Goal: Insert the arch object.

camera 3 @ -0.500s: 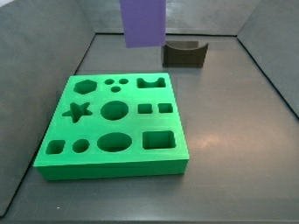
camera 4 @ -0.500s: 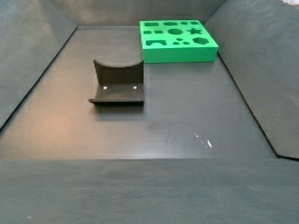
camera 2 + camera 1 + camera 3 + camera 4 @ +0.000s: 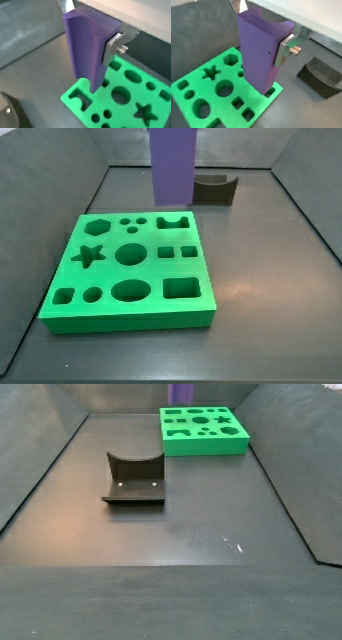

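Hanging upright in the hand [image 3: 283, 47], the arch [image 3: 261, 50] shows in both wrist views as a tall violet block, clamped near its top between the silver fingers [image 3: 113, 46]. Only one plate is plain; the far one is hidden behind the block, but the grip looks firm. I judge the upright hold to be deliberate — the narrow lower end points down at the board [image 3: 211, 95], ready to drop into a matching hole.

Below it, in a wrist view, the block's lower end [image 3: 93, 85] sits over the board's edge by the notched cutout [image 3: 80, 97], clear of the surface as far as I can tell. That cutout, with its raised middle, looks like the arch's seat, which would explain why the hand hovers at this corner and not over the star or the rounds.

In a side view the arch [image 3: 173, 166] hangs above the board's far edge [image 3: 134, 216], near the notched hole [image 3: 171, 222]. Against the picture half a second ago, its lower end reaches further down and closer to the board, so the hand is descending; the board and the fixture [image 3: 214, 188] behind it on the counter [image 3: 267, 278] have not moved.

Farther off, the remaining side view shows only the fixture [image 3: 134, 479] and the board [image 3: 203, 431] — unchanged, hand out of frame.
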